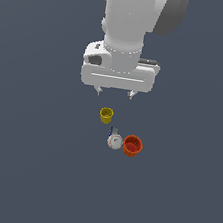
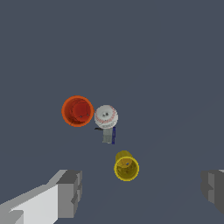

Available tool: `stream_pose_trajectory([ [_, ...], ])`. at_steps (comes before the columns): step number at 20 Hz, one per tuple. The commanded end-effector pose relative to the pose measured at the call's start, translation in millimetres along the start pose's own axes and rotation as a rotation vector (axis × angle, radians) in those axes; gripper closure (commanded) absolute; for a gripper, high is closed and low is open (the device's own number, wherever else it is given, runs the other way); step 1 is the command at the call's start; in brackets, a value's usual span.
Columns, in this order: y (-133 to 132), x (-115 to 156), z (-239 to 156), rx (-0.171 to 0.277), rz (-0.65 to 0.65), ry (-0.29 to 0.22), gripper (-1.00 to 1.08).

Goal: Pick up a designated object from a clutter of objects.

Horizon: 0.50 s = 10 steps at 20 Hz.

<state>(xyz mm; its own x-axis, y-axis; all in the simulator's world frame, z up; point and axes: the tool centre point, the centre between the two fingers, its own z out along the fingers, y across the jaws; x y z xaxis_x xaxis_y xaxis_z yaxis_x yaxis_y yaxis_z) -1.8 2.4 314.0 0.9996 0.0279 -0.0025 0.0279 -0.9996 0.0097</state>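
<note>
— While I hang above the grey floor (image 1: 23, 171), where does your ball sit?

— The white ball (image 1: 114, 141) rests on the floor, well below my gripper (image 1: 115, 92) and clear of it. In the exterior view it lies lower in the picture than I do and a little toward the exterior view's right. Nothing of mine touches it.

— And your jaws?

— Released and spread wide, with nothing between them. In the wrist view one finger (image 2: 70, 192) and the other stand far apart at the picture's edges, and only bare floor and the yellow cup (image 2: 126, 166) show in the gap between them.

— What crowds the ball?

— The orange-red cup (image 1: 132, 145) stands upright just beside it, on the exterior view's right, so close that the two seem to touch; I cannot tell for sure. It is a bit bigger than the ball, and its mouth is open upward. A tiny grey-blue piece (image 2: 109, 134) lies against the ball on the side facing the yellow cup. It is too small for me to make out its shape.

— And the yellow cup?

— It stands upright and apart from the other three, between them and me in the exterior view, nearly under my fingertips.

— Any marks on the ball?

— Faint reddish lines curve over its white surface, clearest from the wrist camera (image 2: 106, 116).
</note>
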Motion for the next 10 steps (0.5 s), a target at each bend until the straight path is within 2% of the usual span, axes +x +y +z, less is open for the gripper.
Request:
stream_pose_trajectory([
  [1, 0, 0, 0, 0.000, 0.000, 0.000, -0.92],
  [10, 6, 2, -17, 0.015, -0.003, 0.019, -0.92],
])
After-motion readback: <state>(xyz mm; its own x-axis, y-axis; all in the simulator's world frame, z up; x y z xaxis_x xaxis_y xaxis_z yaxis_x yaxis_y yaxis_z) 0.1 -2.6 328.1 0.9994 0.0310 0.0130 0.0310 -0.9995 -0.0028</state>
